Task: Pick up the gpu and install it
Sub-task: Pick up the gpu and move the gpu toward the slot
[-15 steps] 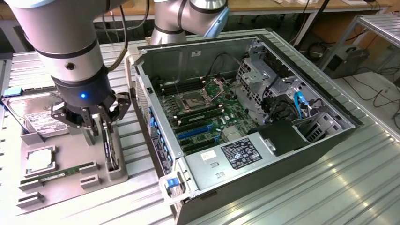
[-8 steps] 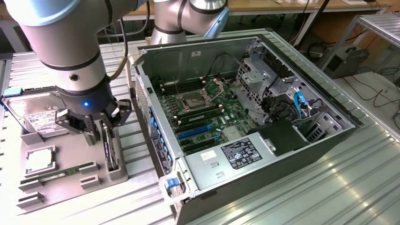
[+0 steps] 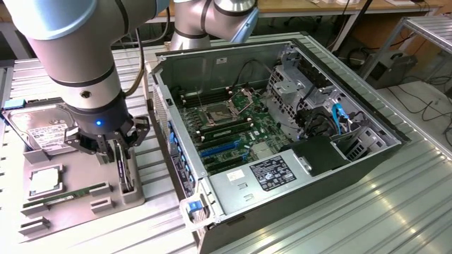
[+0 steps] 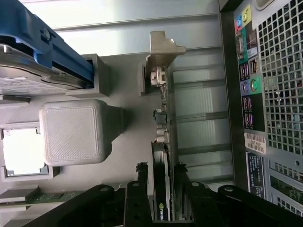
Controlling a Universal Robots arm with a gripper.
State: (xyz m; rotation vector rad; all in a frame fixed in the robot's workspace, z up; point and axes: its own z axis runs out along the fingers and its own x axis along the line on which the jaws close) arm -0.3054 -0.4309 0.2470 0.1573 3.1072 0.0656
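Observation:
The gpu (image 3: 126, 168) stands on edge in a slot of the grey holder tray (image 3: 78, 211) at the exterior view's left. In the wrist view the gpu (image 4: 164, 118) appears edge-on, its silver bracket (image 4: 161, 49) at the far end and its black fan side between my fingers. My gripper (image 3: 118, 153) reaches down over the card, and its fingertips (image 4: 143, 187) straddle both faces, but my gripper (image 4: 161, 187) is not yet shut on the gpu. The card still sits in its slot. The open computer case (image 3: 367, 111) lies beside the tray, with blue motherboard slots (image 3: 220, 149) exposed.
A hard drive (image 3: 41, 129) with a white label, a CPU (image 3: 44, 181) and a RAM stick (image 3: 65, 197) rest in the same tray. The case's rear port panel (image 4: 248, 85) is close beside the card. Cables and a drive cage (image 3: 310, 90) crowd the case's far side.

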